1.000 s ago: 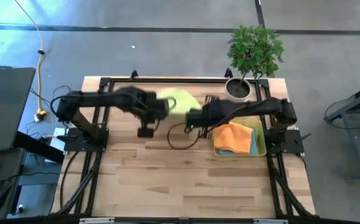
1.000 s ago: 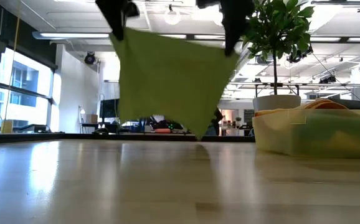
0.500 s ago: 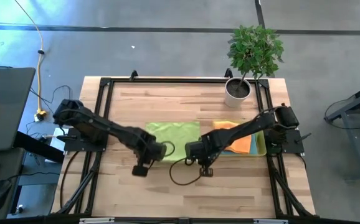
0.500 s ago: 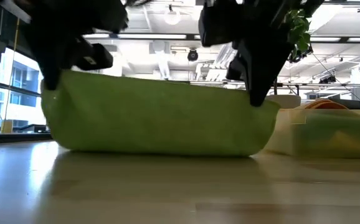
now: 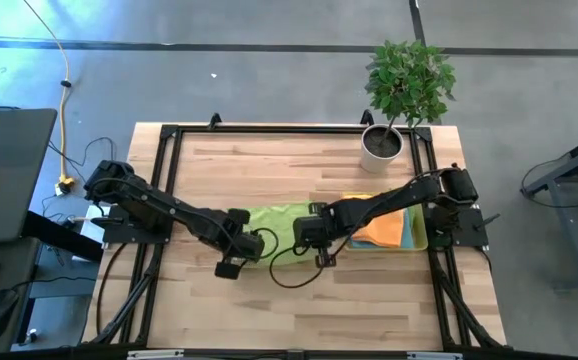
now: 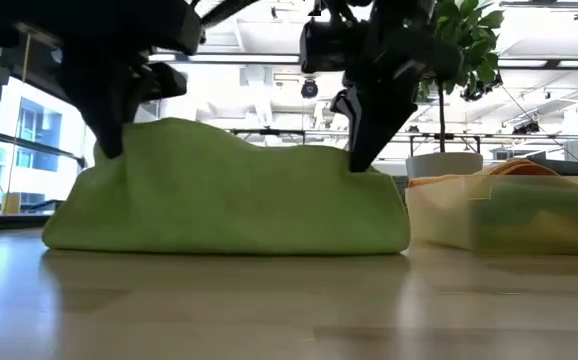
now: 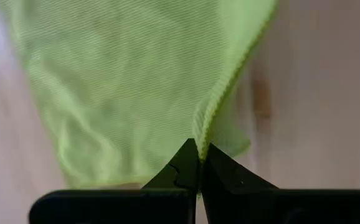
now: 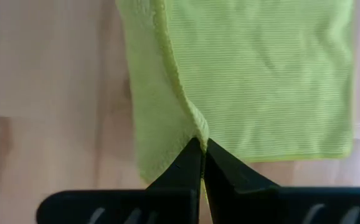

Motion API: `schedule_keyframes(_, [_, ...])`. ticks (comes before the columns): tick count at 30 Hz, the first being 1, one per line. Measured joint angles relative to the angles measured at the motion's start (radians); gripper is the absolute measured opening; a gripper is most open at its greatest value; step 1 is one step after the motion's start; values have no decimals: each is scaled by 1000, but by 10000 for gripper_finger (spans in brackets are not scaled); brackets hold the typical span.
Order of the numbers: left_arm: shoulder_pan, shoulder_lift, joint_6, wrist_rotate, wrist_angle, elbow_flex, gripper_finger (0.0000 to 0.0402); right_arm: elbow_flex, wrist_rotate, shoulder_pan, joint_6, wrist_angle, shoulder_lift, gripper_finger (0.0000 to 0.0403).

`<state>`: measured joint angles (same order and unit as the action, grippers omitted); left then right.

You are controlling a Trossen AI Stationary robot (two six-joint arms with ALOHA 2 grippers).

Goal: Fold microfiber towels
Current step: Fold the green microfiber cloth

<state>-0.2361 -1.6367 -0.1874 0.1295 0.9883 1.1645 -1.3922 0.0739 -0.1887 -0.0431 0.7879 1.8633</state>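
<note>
1. From above, the lime green towel [image 5: 274, 222] lay near the middle of the table [image 5: 299, 310], mostly hidden under both arms, with the tray [image 5: 421, 232] at its three o'clock holding an orange towel [image 5: 384, 226] over a teal one [image 5: 406, 230], and the white plant pot [image 5: 380, 145] at about one o'clock
2. The level view alone showed the green towel doubled over on the wood, its lower fold resting flat and its top edge lifted at both ends and bulging up between them
3. The left gripper [image 5: 248, 240] stood at the towel's seven o'clock corner; its wrist camera showed the fingers [image 7: 183, 168] pressed fully together, pinching the towel's hemmed edge [image 7: 220, 102]
4. The right gripper [image 5: 305, 232] stood at the towel's four o'clock corner; its wrist camera showed the fingers [image 8: 220, 171] likewise clamped tight on a raised fold of the same cloth
5. Only the wrist cameras revealed the ribbed weave of the cloth
</note>
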Motion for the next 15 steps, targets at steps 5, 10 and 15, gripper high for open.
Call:
schedule_keyframes(5, [44, 0, -26, 36, 46, -5, 0, 0, 56, 45, 92, -12, 0, 0])
schedule_keyframes(10, [100, 1, -30, 37, 45, -57, 1, 0, 60, 94, 106, -29, 19, 0])
schedule_keyframes(15, [159, 1, -11, 55, -4, -109, 1, 0, 58, 139, 145, -56, 42, 0])
